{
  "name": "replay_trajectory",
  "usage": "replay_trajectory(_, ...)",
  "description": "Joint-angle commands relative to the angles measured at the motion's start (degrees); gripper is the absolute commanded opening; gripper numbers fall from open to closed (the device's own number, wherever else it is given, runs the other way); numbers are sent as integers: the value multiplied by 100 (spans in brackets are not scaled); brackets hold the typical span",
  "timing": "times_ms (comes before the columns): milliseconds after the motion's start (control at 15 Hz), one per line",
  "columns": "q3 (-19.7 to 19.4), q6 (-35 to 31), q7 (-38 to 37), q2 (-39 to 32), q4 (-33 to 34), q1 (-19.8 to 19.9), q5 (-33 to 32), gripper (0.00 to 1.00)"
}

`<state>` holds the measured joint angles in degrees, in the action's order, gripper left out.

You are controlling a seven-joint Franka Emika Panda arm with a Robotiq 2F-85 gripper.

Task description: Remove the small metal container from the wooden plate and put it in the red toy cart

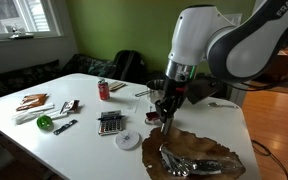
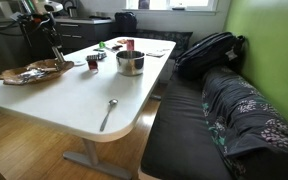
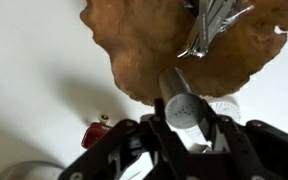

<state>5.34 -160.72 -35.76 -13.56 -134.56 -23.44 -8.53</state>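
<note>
Between the fingers of the tool (image 3: 189, 114), at the bottom of the wrist view, the small metal container (image 3: 182, 106) is gripped. It is a grey steel cylinder with its round end turned to the camera, and a dark finger is pressed against each side. It is seen at the wavy edge of the wooden plate (image 3: 144, 45), partly against the brown wood and partly against the white table (image 3: 34, 70). Whether it touches either cannot be told. Just beside the tool, the red toy cart (image 3: 96, 133) is seen on the table, apart from the plate. Farther out on the plate, shiny metal pieces (image 3: 209, 25) are piled.

In an exterior view the wooden plate (image 1: 222, 142) is found nearest the camera, and the tool (image 1: 164, 110) is held low at its rim. A calculator (image 1: 110, 123) is seen beyond it, and an upright red can (image 1: 103, 90) farther still.

In an exterior view from the table's end, a spoon (image 2: 108, 112) is laid closest. Beyond it a steel pot (image 2: 130, 63) is set. The red toy cart (image 2: 92, 62) is placed between the pot and the wooden plate (image 2: 12, 78), touching neither, and the tool (image 2: 56, 55) is held by the plate's edge.
</note>
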Motion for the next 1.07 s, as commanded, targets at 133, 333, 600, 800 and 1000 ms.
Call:
replay_trajectory(133, 68, 11, 7, 165, -115, 78, 14, 36)
replay_trajectory(333, 69, 8, 7, 163, -134, 77, 17, 36)
replay_trajectory(600, 69, 6, 6, 163, -142, 77, 17, 36)
replay_trajectory(800, 69, 4, 6, 163, -147, 76, 18, 36)
replay_trajectory(1000, -76, -47, -175, 278, -94, 72, -144, 11)
